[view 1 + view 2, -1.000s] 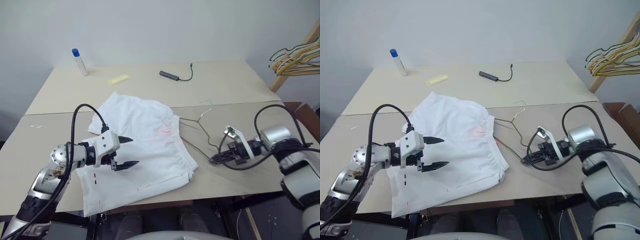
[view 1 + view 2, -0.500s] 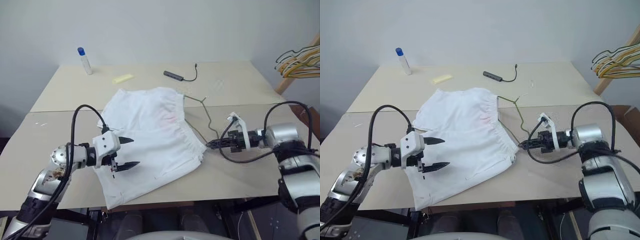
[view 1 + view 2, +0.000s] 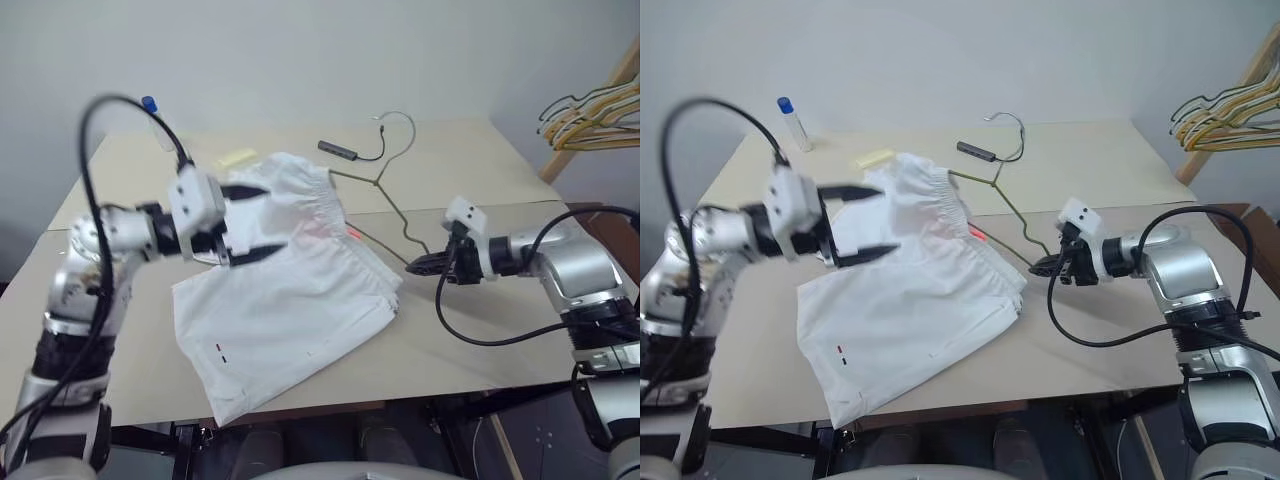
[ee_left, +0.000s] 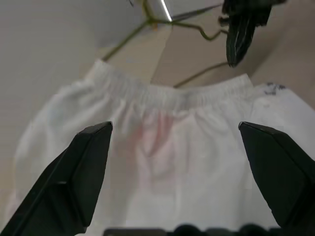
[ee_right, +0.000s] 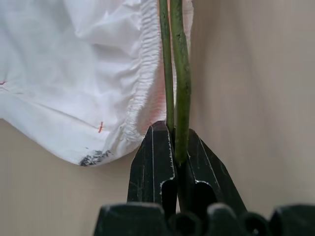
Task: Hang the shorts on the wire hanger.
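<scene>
The white shorts (image 3: 290,300) lie on the tan table (image 3: 480,330), their gathered waistband (image 3: 305,190) raised off it. The wire hanger (image 3: 392,205) stands tilted, hook (image 3: 402,120) up, with its far shoulder running into the waistband. My right gripper (image 3: 415,266) is shut on the hanger's near corner; the right wrist view shows the fingertips (image 5: 155,142) pinching the green wire (image 5: 179,73). My left gripper (image 3: 890,218) hovers open just over the raised part of the shorts, with nothing between its fingers (image 4: 74,182).
A blue-capped bottle (image 3: 790,122), a yellow note (image 3: 873,157) and a dark hub with a cable (image 3: 340,150) lie on the far table. Bunched yellow and dark hangers (image 3: 590,115) hang on a wooden rack at the right. The table's front edge is near the shorts' hem.
My right gripper has risen and rolled, tipping the hanger upright and lifting the waistband. My left gripper has risen from low over the shorts to waistband height, still open.
</scene>
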Available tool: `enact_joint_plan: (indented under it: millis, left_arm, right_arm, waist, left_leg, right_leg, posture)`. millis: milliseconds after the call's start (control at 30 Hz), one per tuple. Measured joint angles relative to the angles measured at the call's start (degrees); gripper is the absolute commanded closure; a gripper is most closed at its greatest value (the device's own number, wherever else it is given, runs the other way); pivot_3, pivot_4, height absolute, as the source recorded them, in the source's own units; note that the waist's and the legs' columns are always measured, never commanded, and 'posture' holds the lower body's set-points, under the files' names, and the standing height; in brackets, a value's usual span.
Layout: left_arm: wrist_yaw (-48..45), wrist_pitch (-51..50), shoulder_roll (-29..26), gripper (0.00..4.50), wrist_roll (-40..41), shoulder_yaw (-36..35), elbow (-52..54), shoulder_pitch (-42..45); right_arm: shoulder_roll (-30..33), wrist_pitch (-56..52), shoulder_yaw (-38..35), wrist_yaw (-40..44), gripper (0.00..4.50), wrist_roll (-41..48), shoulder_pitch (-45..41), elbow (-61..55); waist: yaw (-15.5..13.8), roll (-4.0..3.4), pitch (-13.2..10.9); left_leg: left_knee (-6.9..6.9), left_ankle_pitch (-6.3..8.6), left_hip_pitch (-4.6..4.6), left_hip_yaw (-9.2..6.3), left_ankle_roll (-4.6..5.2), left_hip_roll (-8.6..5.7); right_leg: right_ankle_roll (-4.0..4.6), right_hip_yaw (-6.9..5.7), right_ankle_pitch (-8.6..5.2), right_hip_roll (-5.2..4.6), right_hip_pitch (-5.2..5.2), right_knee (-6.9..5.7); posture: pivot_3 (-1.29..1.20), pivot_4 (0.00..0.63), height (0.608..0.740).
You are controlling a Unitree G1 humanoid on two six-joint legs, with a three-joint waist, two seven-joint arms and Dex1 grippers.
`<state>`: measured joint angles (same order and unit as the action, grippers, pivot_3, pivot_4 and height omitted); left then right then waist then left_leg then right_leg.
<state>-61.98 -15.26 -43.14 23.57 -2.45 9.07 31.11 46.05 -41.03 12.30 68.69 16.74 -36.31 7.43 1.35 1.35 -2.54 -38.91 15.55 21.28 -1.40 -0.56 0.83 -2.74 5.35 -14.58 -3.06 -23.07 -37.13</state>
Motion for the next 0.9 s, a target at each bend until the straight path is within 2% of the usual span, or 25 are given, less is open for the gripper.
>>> enact_joint_plan:
  millis: [167, 433, 767, 867, 900]
  left_arm:
    - [-2.16, 0.12, -4.09, 0.04, 1.12, -2.11, -2.89, 7.11]
    - [-10.36, 1.36, -7.84, 0.04, -1.33, 0.25, -10.79, 7.67]
    - [-21.07, 4.03, -8.2, 0.04, -4.14, 5.51, -19.48, 8.4]
    - [-22.09, 4.01, -7.43, 0.62, -5.01, 6.48, -21.4, 8.74]
    - [-22.39, 3.9, -6.91, 0.94, -5.29, 6.86, -21.95, 9.01]
  right_arm:
    - [-0.49, 1.82, 1.03, -0.03, 4.5, -1.53, -0.9, -3.6]
    - [-1.58, 5.49, 5.69, 1.13, 4.5, -4.84, -1.82, -6.97]
    - [-2.22, 9.71, 8.41, 2.37, 4.5, -8.74, -3.46, -6.99]
    - [-2.45, 9.56, 8.86, 2.58, 4.5, -8.82, -3.46, -7.94]
    - [-2.45, 9.56, 9.03, 2.63, 4.5, -8.86, -3.46, -8.65]
  waist:
    - [0.65, 0.0, 0.0]
    - [0.94, 0.0, 0.0]
    - [0.66, 0.0, 0.0]
    - [0.66, 0.0, 0.0]
    - [0.69, 0.0, 0.0]
  left_leg:
    - [0.01, 0.0, -0.07, -0.01, 0.0, -0.01]
    - [0.0, 0.0, 0.0, -0.02, 0.0, 0.0]
    - [-0.01, 0.0, 0.01, -0.01, 0.0, 0.0]
    - [-0.02, 0.0, 0.0, -0.02, 0.0, 0.0]
    - [-0.02, 0.0, 0.0, -0.02, 0.0, 0.01]
  right_leg:
    - [-0.01, 0.01, 0.0, 0.01, 0.03, -0.01]
    - [-0.02, -0.01, -0.01, 0.02, -0.01, 0.0]
    - [-0.02, -0.02, -0.02, 0.03, -0.02, -0.02]
    - [-0.02, -0.02, -0.02, 0.04, -0.02, -0.05]
    - [-0.02, -0.02, -0.02, 0.04, -0.02, -0.05]
  posture:
    - [0.03, 0.0, 0.74]
    - [0.04, 0.0, 0.74]
    - [0.04, 0.0, 0.74]
    - [0.03, 0.0, 0.74]
    - [0.03, 0.0, 0.74]
